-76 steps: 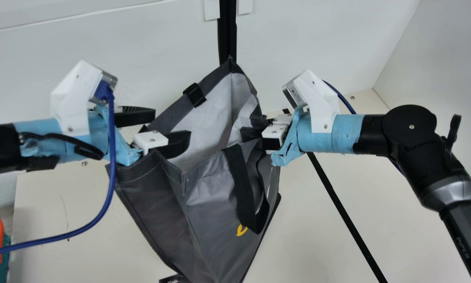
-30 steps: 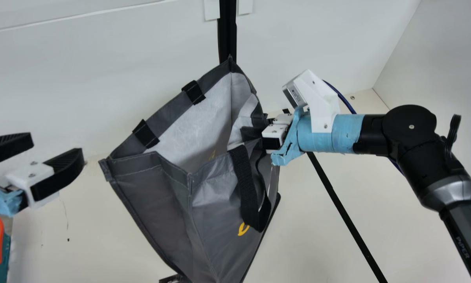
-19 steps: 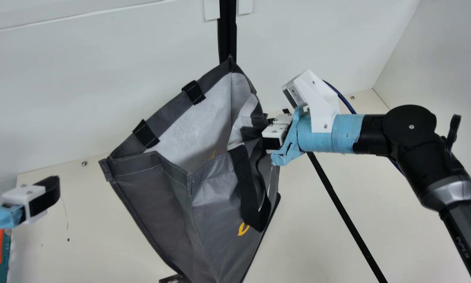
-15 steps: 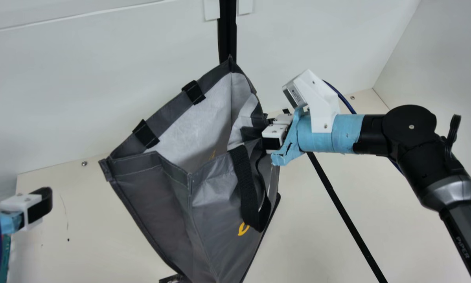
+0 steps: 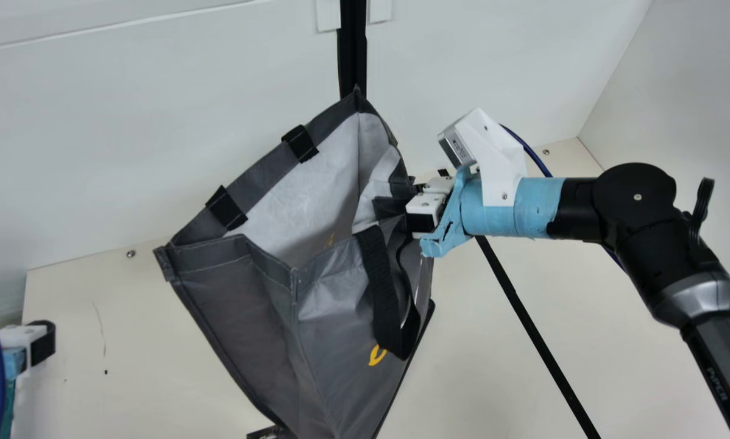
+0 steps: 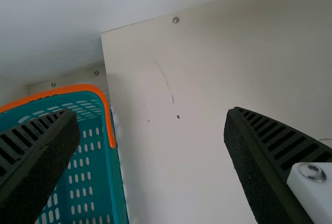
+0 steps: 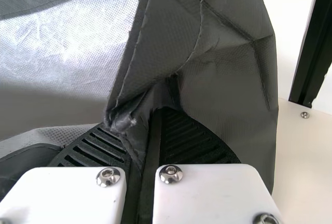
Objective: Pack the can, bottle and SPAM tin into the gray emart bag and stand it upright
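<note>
Tilted and gaping at the top, the gray emart bag (image 5: 237,305) hangs in the middle of the main view. My right gripper (image 5: 411,207) holds its right rim; in the right wrist view that gripper (image 7: 145,136) is shut on a fold of the bag's edge (image 7: 171,37). At the main view's far left edge is my left gripper (image 5: 42,341), away from the bag. The left wrist view has this gripper (image 6: 153,130) with fingers wide apart and nothing between them. The bag's lower inside is hidden behind its front wall.
A teal basket with an orange rim (image 6: 98,93) stands beside the table (image 6: 171,172), under one left finger. A black pole (image 5: 353,55) rises behind the bag, and a black strip (image 5: 535,335) slants across the right side. White walls enclose the back.
My left gripper has let go of the bag's left rim and moved away left and lower in the main view. That rim has shifted slightly outward. The right arm has held still.
</note>
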{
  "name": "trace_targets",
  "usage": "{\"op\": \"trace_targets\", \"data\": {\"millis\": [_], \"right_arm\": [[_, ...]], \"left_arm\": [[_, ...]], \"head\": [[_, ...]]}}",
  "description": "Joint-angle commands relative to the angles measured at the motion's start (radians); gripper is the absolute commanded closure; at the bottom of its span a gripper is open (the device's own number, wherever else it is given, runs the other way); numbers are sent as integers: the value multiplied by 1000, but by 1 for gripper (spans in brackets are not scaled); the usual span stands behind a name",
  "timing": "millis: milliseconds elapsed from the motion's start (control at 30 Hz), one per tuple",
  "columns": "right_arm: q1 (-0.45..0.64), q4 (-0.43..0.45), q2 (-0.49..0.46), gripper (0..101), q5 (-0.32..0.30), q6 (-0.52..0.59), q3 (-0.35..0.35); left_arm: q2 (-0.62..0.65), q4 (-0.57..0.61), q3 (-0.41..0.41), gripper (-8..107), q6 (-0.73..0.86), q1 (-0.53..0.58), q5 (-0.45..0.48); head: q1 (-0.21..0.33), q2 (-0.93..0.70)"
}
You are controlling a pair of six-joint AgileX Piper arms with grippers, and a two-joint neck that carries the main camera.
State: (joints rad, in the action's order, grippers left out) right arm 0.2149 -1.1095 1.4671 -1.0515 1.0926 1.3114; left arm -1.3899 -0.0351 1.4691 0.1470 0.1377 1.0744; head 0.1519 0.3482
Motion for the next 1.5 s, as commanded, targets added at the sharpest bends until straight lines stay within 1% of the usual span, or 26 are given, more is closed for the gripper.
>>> {"op": "trace_targets", "data": {"millis": [0, 33, 100, 333, 600, 1000, 1233, 1467], "right_arm": [[0, 0, 0, 101, 0, 0, 0], [-6, 10, -25, 101, -1, -20, -10], [0, 18, -26, 101, 5, -24, -3], [55, 101, -27, 101, 28, -67, 53], [124, 216, -28, 101, 46, -135, 117], [194, 366, -31, 101, 67, -216, 181], [246, 420, -15, 101, 65, -238, 236], [307, 460, 15, 101, 45, -245, 308]], "left_arm": [[0, 0, 0, 9, 0, 0, 0], [0, 0, 0, 9, 0, 0, 0], [0, 0, 0, 9, 0, 0, 0], [0, 0, 0, 9, 0, 0, 0], [0, 0, 0, 9, 0, 0, 0], [0, 0, 0, 9, 0, 0, 0], [0, 0, 0, 9, 0, 0, 0], [0, 0, 0, 9, 0, 0, 0]], "head": [[23, 1], [23, 1], [23, 1], [23, 1], [23, 1], [23, 1], [23, 1], [23, 1]]}}
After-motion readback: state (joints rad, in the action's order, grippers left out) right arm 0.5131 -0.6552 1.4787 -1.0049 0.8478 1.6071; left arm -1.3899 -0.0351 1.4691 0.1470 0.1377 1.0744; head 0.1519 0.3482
